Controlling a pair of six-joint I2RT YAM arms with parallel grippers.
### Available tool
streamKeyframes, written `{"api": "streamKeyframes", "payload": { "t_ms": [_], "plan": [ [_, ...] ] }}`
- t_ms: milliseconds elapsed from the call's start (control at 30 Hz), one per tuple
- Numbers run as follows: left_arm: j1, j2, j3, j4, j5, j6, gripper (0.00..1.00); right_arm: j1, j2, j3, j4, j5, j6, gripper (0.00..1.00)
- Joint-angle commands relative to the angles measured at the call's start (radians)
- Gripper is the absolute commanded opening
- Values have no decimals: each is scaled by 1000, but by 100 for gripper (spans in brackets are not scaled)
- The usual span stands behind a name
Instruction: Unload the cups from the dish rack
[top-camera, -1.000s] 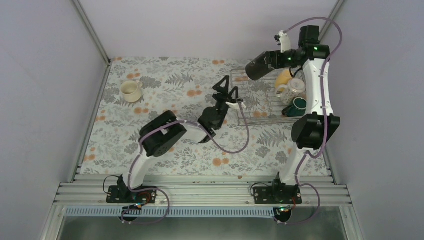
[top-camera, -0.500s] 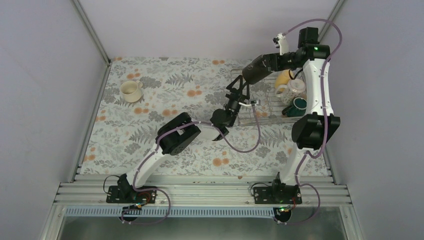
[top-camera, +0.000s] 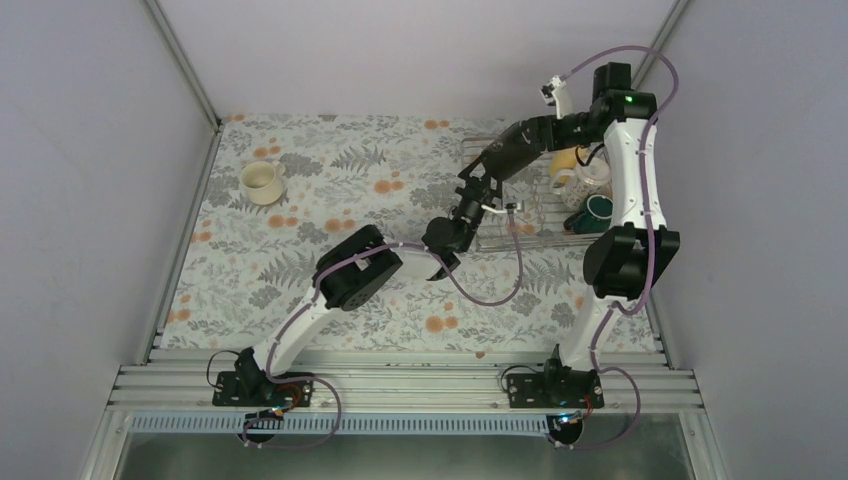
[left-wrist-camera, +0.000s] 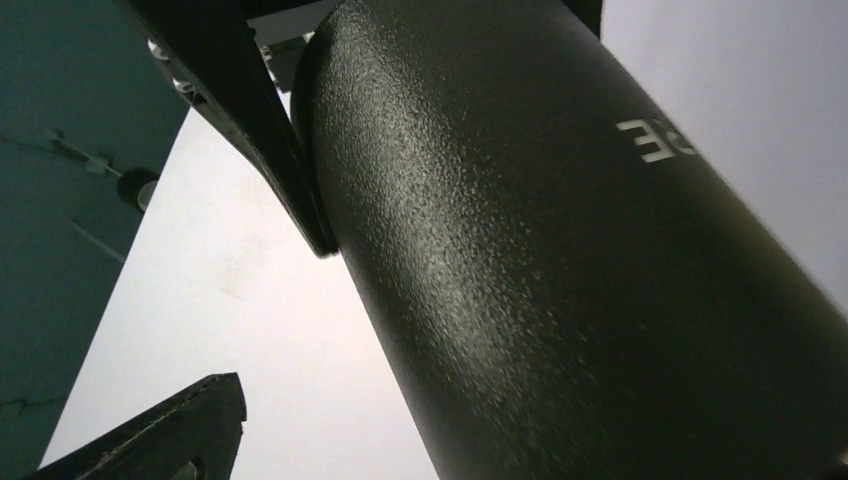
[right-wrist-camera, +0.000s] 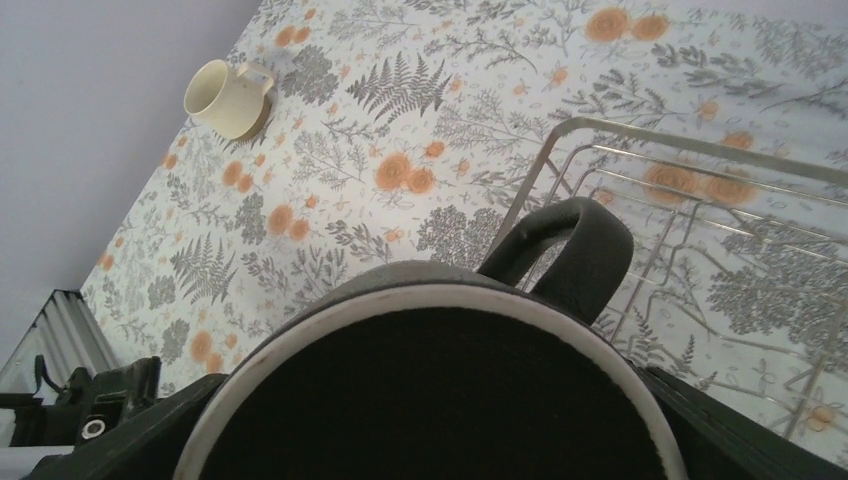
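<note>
My right gripper (top-camera: 524, 138) is shut on the black mug (right-wrist-camera: 430, 400) and holds it over the left end of the wire dish rack (top-camera: 520, 232), handle pointing away. My left gripper (top-camera: 470, 188) is open and pointing up just below it. In the left wrist view a black textured cylinder (left-wrist-camera: 560, 280) fills the frame beside one left finger (left-wrist-camera: 170, 440). The orange-yellow mug (top-camera: 567, 155), pale beige mug (top-camera: 592, 176) and dark green mug (top-camera: 598, 208) sit at the rack's right end. The cream-white mug (top-camera: 262, 181) stands on the table at the far left.
The floral tablecloth (top-camera: 330, 290) covers the table. Grey walls close it in on the left, back and right. The right arm's elbow (top-camera: 630, 262) hangs by the rack's near right corner. The rack's wires (right-wrist-camera: 690, 200) lie right of the held mug.
My left arm has swung right to the rack's left edge with its gripper turned upward. My right gripper has lowered the black mug down-left until it meets the left gripper.
</note>
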Motion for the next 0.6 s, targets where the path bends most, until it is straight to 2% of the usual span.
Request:
{"api": "streamKeyframes", "payload": {
  "t_ms": [0, 100, 267, 567],
  "plan": [
    [-13, 13, 77, 292, 47, 41, 93, -1, -28, -31, 3, -100, -20, 48],
    [-20, 14, 107, 291, 61, 69, 86, -1, -31, -37, 3, -97, -20, 49],
    [-30, -19, 106, 292, 62, 68, 61, -1, -33, -37, 3, -86, -21, 53],
    [-38, -45, 126, 293, 69, 101, 44, 0, -31, -66, 2, -88, -11, 64]
  ]
}}
